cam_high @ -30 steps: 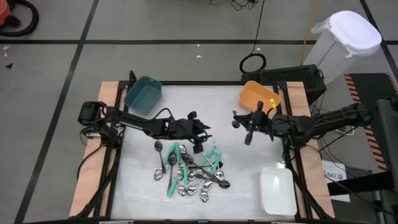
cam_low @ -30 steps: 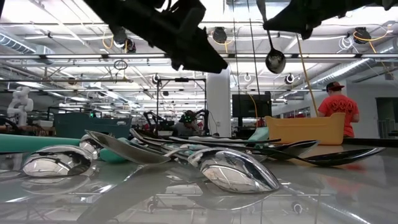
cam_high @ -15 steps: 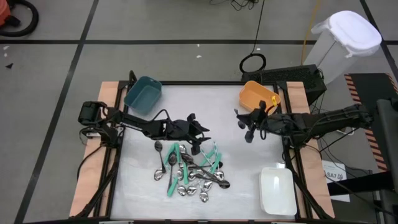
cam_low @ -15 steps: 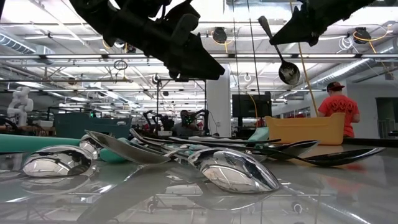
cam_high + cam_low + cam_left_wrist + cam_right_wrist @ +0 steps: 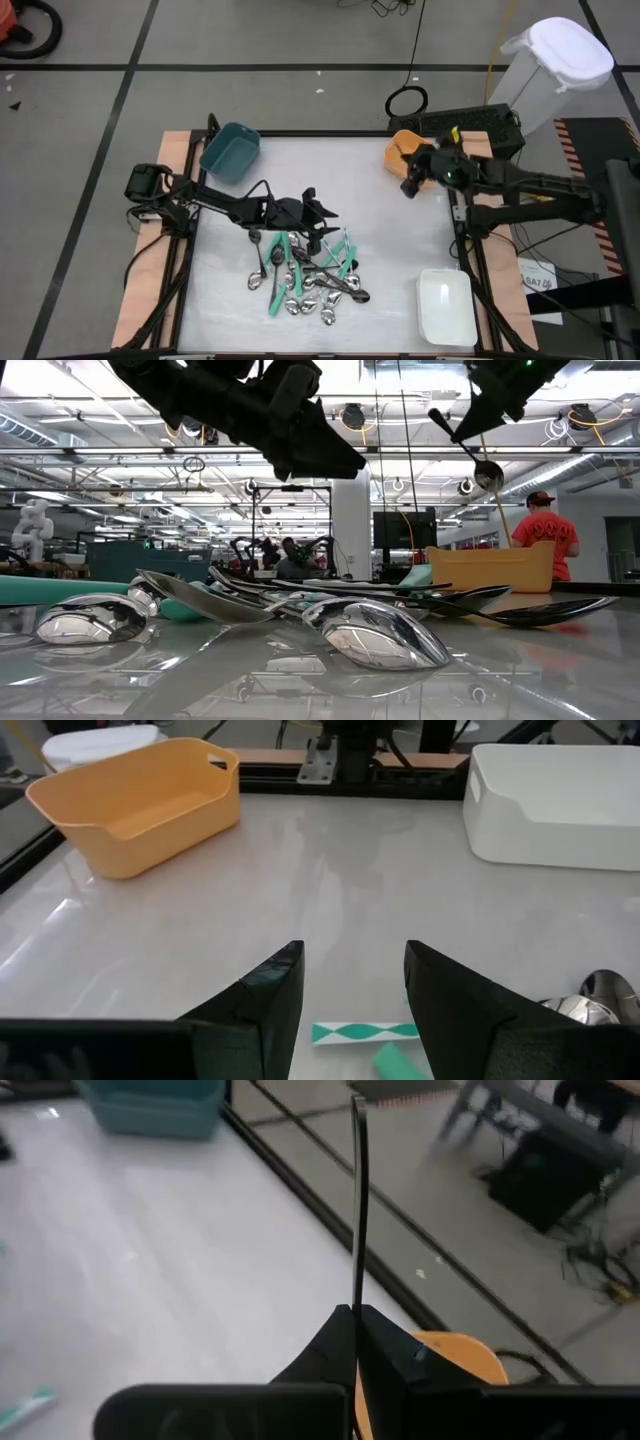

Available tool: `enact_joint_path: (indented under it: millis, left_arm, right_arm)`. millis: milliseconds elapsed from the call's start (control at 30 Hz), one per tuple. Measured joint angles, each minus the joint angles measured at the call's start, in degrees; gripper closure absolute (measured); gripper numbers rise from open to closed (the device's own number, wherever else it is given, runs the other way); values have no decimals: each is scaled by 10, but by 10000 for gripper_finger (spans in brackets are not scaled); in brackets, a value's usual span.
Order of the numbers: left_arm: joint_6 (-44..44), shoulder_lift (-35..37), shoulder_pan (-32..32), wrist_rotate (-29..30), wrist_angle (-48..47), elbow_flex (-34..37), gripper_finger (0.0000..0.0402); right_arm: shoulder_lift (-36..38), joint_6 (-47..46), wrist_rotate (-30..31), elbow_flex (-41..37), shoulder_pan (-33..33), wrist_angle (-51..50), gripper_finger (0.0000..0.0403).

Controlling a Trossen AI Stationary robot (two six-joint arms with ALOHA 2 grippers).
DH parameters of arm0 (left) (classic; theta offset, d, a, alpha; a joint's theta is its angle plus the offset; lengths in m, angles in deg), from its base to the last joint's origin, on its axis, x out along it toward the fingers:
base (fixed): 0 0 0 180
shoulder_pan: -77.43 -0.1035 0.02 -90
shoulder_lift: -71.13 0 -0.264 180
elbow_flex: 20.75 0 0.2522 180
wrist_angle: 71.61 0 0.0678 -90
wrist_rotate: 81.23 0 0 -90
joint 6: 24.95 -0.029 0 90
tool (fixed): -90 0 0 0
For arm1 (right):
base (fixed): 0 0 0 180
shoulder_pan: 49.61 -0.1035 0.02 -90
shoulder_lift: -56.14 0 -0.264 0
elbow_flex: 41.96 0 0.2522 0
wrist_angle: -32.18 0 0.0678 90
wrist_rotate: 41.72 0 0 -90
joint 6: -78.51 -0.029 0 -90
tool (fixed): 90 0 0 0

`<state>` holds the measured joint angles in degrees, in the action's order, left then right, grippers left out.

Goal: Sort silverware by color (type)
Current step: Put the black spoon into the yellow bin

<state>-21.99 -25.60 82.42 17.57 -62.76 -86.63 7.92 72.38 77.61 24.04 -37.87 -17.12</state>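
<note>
While the left hand (image 5: pixel 318 212) hangs with its fingers parted and empty over the edge of the silverware pile (image 5: pixel 310 275) nearest the orange bin (image 5: pixel 400 147), the right hand (image 5: pixel 408 183) is clamped shut on a dark spoon (image 5: pixel 470 448) and has carried it to that bin. Compared with the views a second ago, the right arm has swung from open worktop (image 5: pixel 370 250) beside the orange bin to a position directly above the bin's near rim; in the low view the spoon, formerly hanging short of the bin, now dangles bowl-down just above it. The right wrist view shows the thin dark handle (image 5: pixel 357 1200) pinched between the closed fingers, with the bin's orange wall under them. The left arm has shifted only slightly over the pile, where a teal-handled piece (image 5: pixel 362 1032) lies beneath its open fingers. The change suggests the dark spoon is about to be released into the orange bin, while most of the silverware remains unsorted, well apart from the teal bin (image 5: pixel 230 152) and white bin (image 5: pixel 446 306)
</note>
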Motion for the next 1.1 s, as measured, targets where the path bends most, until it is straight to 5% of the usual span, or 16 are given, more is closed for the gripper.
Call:
enact_joint_path:
  millis: [533,1100]
  left_arm:
    - [-20,0,0,0,0,0,227]
    - [-46,0,-33,-48,16,-1,227]
  right_arm:
    - [-113,116,-201,7,237,-16,403]
    - [-273,191,-284,7,400,-16,402]
